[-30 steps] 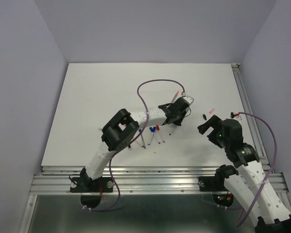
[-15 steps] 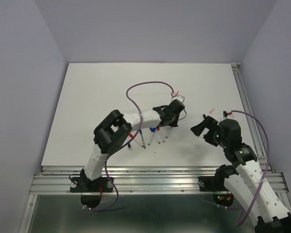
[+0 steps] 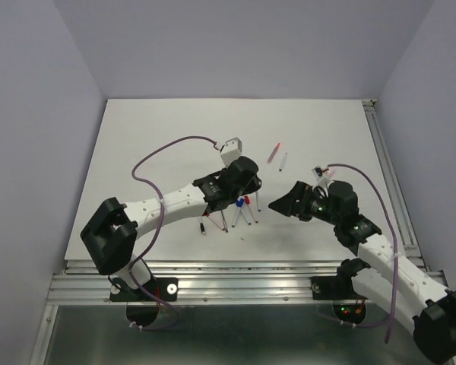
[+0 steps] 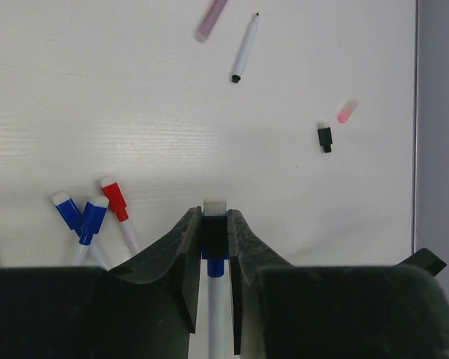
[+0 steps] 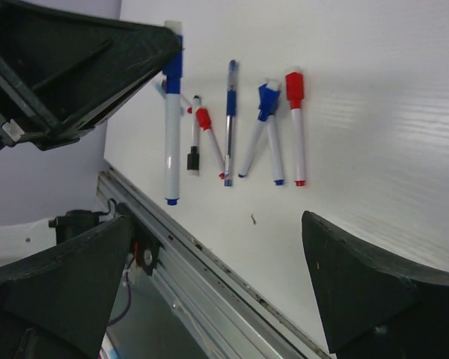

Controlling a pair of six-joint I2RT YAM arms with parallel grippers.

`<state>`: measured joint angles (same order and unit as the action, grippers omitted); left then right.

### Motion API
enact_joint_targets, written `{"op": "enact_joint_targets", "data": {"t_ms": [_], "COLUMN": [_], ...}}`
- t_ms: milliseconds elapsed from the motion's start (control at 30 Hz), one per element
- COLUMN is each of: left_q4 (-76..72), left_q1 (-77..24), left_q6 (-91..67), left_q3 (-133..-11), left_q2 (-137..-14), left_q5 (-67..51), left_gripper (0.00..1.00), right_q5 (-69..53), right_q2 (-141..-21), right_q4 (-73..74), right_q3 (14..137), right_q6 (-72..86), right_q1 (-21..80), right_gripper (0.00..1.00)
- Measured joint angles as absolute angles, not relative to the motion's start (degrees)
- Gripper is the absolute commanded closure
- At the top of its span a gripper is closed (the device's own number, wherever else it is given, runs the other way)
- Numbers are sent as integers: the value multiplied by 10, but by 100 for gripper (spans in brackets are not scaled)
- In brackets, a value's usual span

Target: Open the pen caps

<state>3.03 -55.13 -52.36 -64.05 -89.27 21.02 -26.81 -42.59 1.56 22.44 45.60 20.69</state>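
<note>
My left gripper (image 4: 214,218) is shut on the blue cap (image 4: 214,233) of a white-barrelled pen and holds it above the table. In the top view it (image 3: 242,185) is over a row of capped pens (image 3: 242,210). The right wrist view shows that held pen (image 5: 171,127) and its blue cap (image 5: 173,66). My right gripper (image 3: 281,205) is open and empty, a little to the right of the left one. On the table lie pens with a red cap (image 5: 294,84) and a blue cap (image 5: 267,97). A loose black cap (image 4: 325,137) and a loose pink cap (image 4: 346,112) lie apart.
An uncapped white pen (image 4: 245,48) and a pink barrel (image 4: 210,18) lie farther back; both also show in the top view (image 3: 283,160). The metal rail (image 5: 209,262) runs along the table's near edge. A purple cable (image 3: 167,148) loops over the left arm.
My left gripper has moved left and up, away from the pink and white pens to above the pen row. My right gripper has moved left toward it.
</note>
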Motion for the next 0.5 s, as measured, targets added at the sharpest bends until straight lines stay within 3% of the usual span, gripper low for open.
{"op": "enact_joint_targets", "data": {"t_ms": [267, 400, 433, 500], "left_q4": [28, 27, 28, 27], "left_q1": [-552, -552, -552, -552], "left_q6": [-577, -588, -590, -593], "left_q3": [-609, -597, -596, -595], "left_q2": [-882, -867, -863, -857], "left_q5": [218, 219, 219, 219], "left_gripper": [100, 100, 100, 100], "right_q5": [-219, -201, -198, -197], "right_q2": [-597, -639, -650, -661], "right_q4": [-57, -86, -99, -109], "right_q3": [289, 304, 307, 310], "right_q6": [450, 450, 450, 449], "right_q1": [342, 350, 350, 350], "right_gripper": [0, 14, 24, 32]}}
